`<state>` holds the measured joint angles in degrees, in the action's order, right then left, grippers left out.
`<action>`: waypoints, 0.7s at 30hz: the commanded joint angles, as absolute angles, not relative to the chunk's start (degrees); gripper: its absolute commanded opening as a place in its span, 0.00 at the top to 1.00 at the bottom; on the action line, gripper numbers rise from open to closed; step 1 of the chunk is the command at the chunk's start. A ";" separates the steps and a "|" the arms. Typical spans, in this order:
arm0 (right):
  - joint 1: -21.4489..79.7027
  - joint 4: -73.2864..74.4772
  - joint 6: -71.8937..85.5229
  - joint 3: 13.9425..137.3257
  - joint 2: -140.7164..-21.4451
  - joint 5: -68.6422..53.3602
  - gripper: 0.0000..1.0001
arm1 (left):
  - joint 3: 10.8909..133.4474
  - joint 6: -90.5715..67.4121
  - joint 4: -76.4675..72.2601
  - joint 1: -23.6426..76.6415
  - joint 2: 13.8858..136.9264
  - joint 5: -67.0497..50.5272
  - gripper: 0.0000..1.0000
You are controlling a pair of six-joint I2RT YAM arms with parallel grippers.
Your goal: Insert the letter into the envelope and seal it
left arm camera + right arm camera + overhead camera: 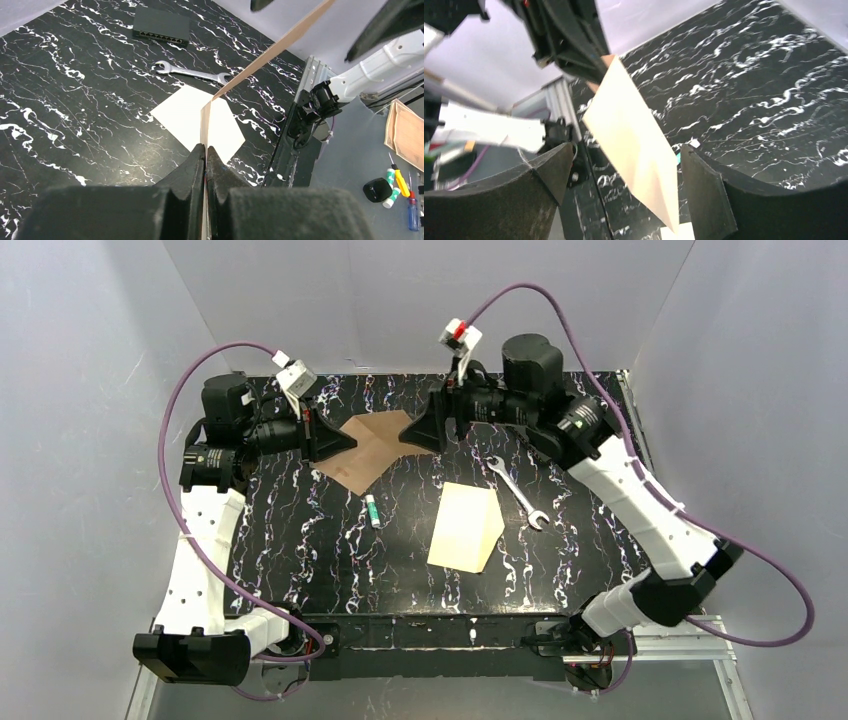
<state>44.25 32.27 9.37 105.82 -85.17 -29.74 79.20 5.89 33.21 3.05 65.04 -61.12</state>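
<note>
The left arm and right arm have white shells, black joints and looping purple cables.

Wrench right of the envelope, small tube, perhaps glue, on its left, open tabletop beyond

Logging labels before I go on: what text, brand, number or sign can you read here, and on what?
None can be read in any view.
white-and-green tube: any print too small to read.
wrench: any stamping too small to read.
letter and envelope: visible faces show no writing.
</note>
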 commanded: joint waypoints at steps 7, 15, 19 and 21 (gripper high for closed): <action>44.03 6.84 41.66 91.05 -72.15 11.07 0.15 | 78.33 2.93 27.95 2.64 63.37 -63.92 1.00; 44.03 14.38 25.45 96.90 -80.64 -13.78 0.23 | 78.66 -2.26 22.94 2.74 63.47 -68.76 1.00; 44.08 14.94 18.79 96.25 -82.56 -27.78 0.19 | 79.04 -4.00 21.63 2.72 63.84 -71.96 1.00; 44.12 15.10 17.16 96.15 -83.06 -31.02 0.19 | 79.03 -4.37 21.62 2.72 63.94 -73.53 1.00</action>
<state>43.92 15.35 24.82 95.02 -83.46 -16.45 78.59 -2.13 23.51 3.05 64.88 -67.99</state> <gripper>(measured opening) 0.807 0.007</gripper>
